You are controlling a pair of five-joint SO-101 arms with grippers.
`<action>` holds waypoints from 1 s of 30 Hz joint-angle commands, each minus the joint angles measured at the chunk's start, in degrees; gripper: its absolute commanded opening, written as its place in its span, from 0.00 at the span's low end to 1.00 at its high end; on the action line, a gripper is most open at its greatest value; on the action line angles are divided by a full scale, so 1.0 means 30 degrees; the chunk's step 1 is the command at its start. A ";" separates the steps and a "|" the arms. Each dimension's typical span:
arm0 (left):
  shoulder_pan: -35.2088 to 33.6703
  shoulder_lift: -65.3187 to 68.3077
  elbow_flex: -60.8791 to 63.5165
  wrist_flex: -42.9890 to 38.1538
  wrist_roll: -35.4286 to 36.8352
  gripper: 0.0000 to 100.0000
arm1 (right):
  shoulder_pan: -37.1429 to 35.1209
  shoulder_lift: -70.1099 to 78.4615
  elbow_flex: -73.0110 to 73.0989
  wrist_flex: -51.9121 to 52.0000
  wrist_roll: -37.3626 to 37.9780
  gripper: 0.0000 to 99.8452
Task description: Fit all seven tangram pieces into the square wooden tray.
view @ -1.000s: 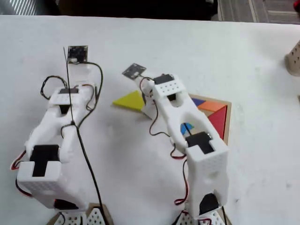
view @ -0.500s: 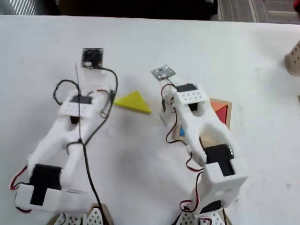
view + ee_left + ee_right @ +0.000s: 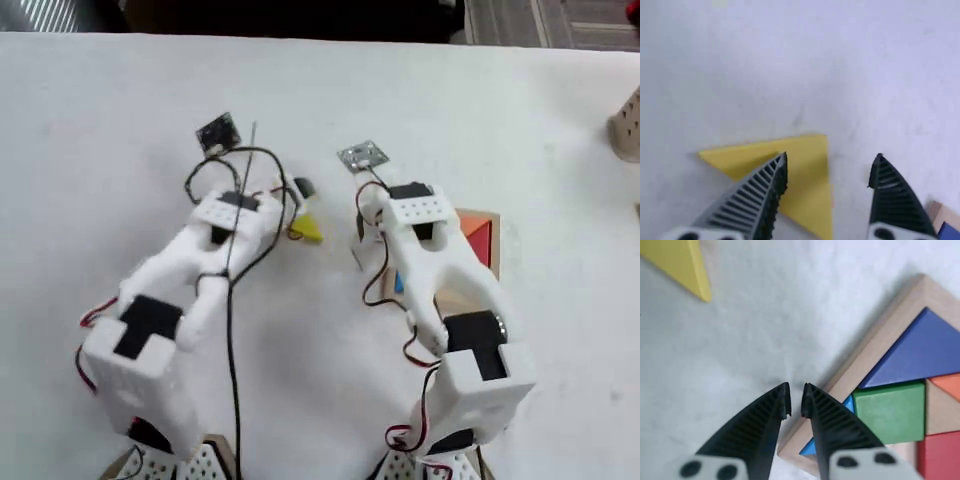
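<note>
The yellow triangle point(image 3: 795, 172) lies flat on the white table, left of the tray, and peeks out by the left arm's tip point(image 3: 308, 228). My left gripper point(image 3: 831, 160) hangs open just above it, one finger over the piece and the other over bare table beside its edge. The square wooden tray point(image 3: 880, 347) holds a dark blue triangle point(image 3: 920, 352), a green square point(image 3: 887, 412), a light blue piece point(image 3: 812, 442), and orange and red pieces. My right gripper point(image 3: 795, 392) is shut and empty, just outside the tray's corner. The same yellow triangle point(image 3: 682, 265) sits farther off.
In the high view the right arm covers most of the tray point(image 3: 484, 222). A tray corner point(image 3: 942, 215) lies close to my left gripper. A tan object point(image 3: 628, 125) stands at the table's right edge. Cables trail along both arms.
The left arm swung right and brought its open gripper over the yellow triangle. The right arm drew back from the triangle toward the tray.
</note>
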State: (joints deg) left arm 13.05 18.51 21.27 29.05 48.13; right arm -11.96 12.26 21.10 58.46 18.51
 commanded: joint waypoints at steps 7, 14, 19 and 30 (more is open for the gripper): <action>0.0073 0.2300 -0.3956 0.1934 0.0615 0.27 | 0.0190 -0.0659 0.0059 -0.0542 -0.0029 0.06; 0.0044 0.2505 -0.3985 0.4132 0.1319 0.27 | 0.0161 -0.0659 0.0059 -0.0601 0.0791 0.06; -0.0044 0.2388 -0.3985 0.5011 0.1260 0.27 | -0.0132 -0.0659 0.0059 -0.0630 0.0850 0.06; 0.0396 0.1890 -0.3985 0.6535 0.0293 0.27 | -0.0132 -0.0630 0.0059 -0.0630 0.0850 0.06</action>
State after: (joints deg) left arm 13.05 22.64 10.20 47.60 50.15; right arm -12.13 12.26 21.19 57.41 20.18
